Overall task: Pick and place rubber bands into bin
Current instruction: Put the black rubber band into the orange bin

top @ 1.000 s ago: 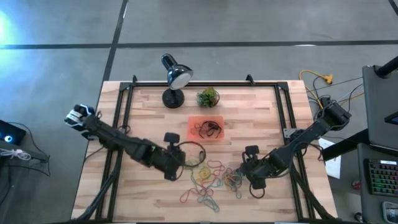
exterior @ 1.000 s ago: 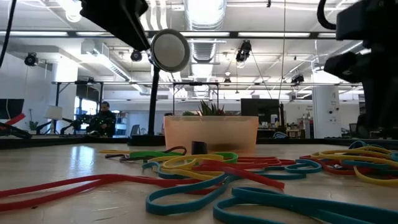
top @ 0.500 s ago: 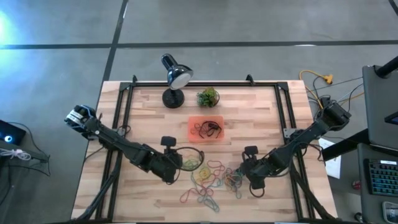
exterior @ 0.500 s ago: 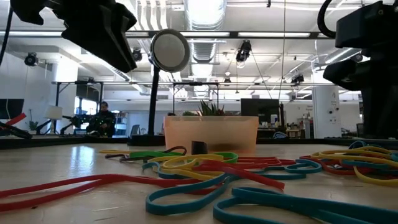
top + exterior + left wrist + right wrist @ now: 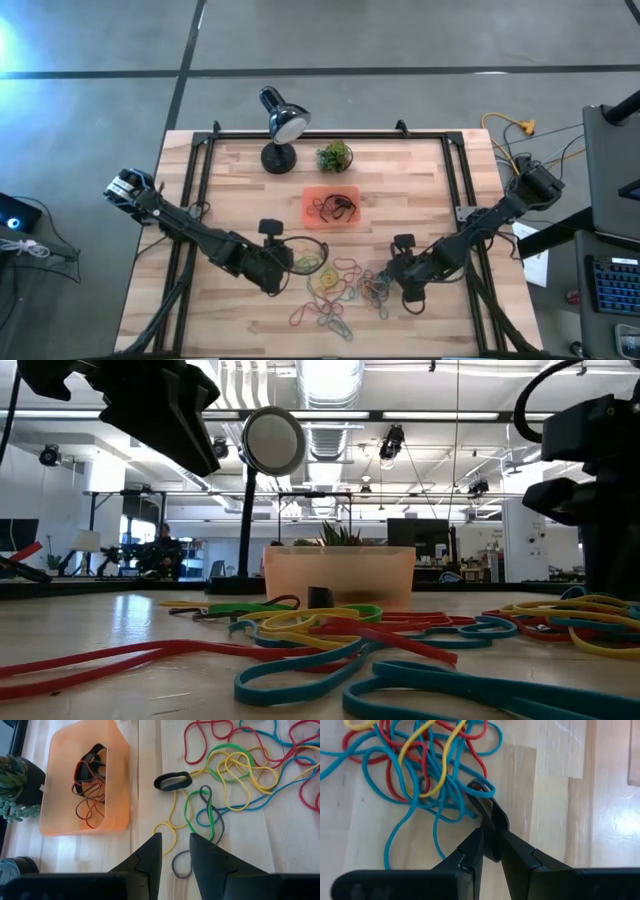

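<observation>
The rubber bands lie in a loose multicoloured heap on the near middle of the table, and they also show in the low view. The orange bin stands farther back with several dark and red bands inside. My left gripper is open above the heap's left edge, its fingers standing on either side of a dark loop. My right gripper is at the heap's right side, part open around a dark band. My right gripper has a dark grey rubber band between its two fingers, which lie along the loop. The fingers come slanting down from above. The band's far end lies among the blue and red bands on the table.
A black desk lamp and a small green plant ball stand behind the bin near the far edge. A thick black loop lies between bin and heap. Bare wood shows on the left part of the table.
My left gripper has come down and moved a little toward the near-left, and it now hangs well above the heap's left edge. My right gripper has stayed at the heap's right side, and in the low view the arm has shifted slightly downward.
</observation>
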Motion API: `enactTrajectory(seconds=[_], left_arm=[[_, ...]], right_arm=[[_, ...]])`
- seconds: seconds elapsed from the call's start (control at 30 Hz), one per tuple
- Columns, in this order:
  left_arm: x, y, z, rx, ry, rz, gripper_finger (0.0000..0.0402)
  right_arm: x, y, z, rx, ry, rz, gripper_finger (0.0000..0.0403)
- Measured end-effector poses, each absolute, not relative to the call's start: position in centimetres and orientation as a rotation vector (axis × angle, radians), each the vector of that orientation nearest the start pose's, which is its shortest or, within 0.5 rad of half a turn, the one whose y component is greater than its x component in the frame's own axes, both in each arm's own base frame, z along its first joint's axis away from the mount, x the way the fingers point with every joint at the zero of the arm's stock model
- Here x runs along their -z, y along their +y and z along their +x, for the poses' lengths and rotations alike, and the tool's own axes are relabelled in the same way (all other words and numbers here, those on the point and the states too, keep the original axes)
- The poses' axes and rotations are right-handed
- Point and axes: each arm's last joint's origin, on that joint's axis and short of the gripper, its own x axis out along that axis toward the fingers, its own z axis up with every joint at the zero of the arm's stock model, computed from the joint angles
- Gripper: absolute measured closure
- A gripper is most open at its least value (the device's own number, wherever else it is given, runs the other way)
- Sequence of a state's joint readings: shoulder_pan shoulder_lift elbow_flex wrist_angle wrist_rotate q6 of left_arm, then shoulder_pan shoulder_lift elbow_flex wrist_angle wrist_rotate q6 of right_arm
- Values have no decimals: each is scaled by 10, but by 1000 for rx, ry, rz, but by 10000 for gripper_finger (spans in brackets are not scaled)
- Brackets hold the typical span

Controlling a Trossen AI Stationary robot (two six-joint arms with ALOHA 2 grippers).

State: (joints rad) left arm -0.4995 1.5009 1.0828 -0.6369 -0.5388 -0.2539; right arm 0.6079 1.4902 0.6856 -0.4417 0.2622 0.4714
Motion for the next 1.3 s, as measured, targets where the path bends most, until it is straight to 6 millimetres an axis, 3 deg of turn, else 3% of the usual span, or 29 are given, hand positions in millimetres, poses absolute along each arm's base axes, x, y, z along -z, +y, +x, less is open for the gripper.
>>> enactTrajectory(seconds=[0.33, 0.53, 0.7, 1.07, 1.3], left_arm=[[-242, -129, 267, -151, 894, 285, 317], [-242, -129, 267, -151, 892, 284, 317], [-241, -129, 267, -151, 893, 285, 317], [-241, -128, 266, -152, 896, 287, 317], [-241, -128, 267, -169, 886, 295, 317]], right_arm=[[-134, 129, 198, 0, 1176, -91, 348], [-135, 129, 198, -1, 1178, -109, 388], [-140, 129, 201, 39, 1158, -143, 394], [-185, 131, 212, 190, 1161, -304, 394], [-222, 133, 230, 291, 979, -533, 394]])
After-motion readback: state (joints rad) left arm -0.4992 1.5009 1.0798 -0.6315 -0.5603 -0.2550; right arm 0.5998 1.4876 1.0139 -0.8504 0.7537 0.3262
